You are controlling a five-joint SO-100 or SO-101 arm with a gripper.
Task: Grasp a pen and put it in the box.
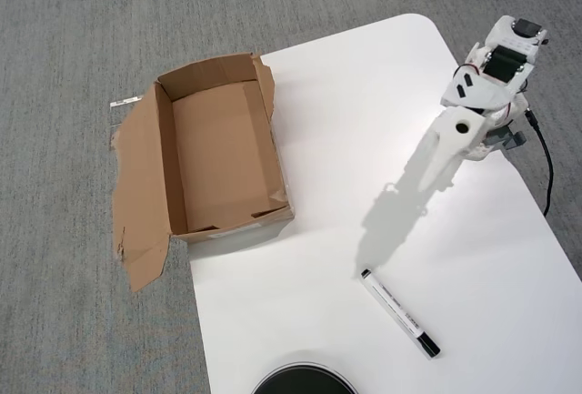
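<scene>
In the overhead view the pen (400, 313), white-barrelled with a black cap at its lower right end, lies diagonally on the white table near the front. The brown cardboard box (223, 157) sits open at the table's left edge, nothing inside it, with a torn flap spread over the carpet. My white gripper (427, 171) hangs over the right part of the table, pointing down and left. It is well above and to the right of the pen and holds nothing. White fingers against the white table hide how the jaws stand.
A black cable (545, 168) runs down the table's right edge from the arm base (498, 66). A round black object (303, 380) pokes in at the bottom edge. Grey carpet (82, 39) surrounds the table (355, 94).
</scene>
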